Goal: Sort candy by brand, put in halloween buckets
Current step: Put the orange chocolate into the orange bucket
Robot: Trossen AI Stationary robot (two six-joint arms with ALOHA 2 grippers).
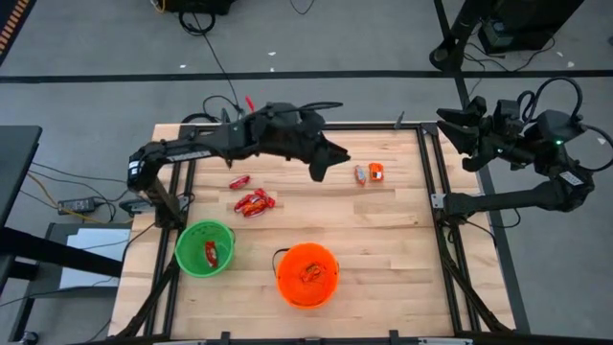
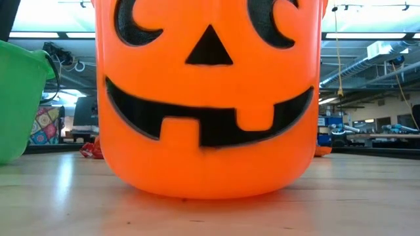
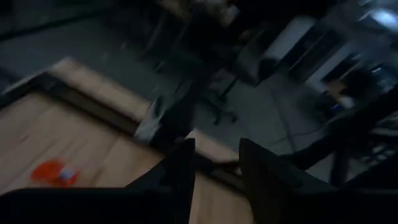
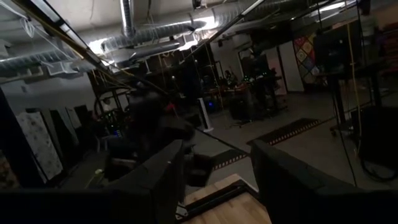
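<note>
The green bucket (image 1: pixel 204 247) stands at the table's near left with a red candy inside; it also shows in the low view (image 2: pixel 20 98). The orange bucket (image 1: pixel 307 273) stands near the middle front, with candy inside, and fills the low view (image 2: pixel 209 98). Several red candies (image 1: pixel 253 202) lie left of centre; one more (image 1: pixel 239 181) lies just beyond them. An orange-and-white candy (image 1: pixel 375 172) and a small grey piece (image 1: pixel 360 174) lie farther right. My left gripper (image 1: pixel 330 163) is open and empty, above the table just left of the orange candy (image 3: pixel 55 172). My right gripper (image 1: pixel 458 126) is open, off the table's far right corner.
A dark frame runs along the table's left and right edges (image 1: pixel 433 192). Cables lie on the floor beyond the far edge (image 1: pixel 215 57). Bare wood lies right of the orange bucket (image 1: pixel 393 259).
</note>
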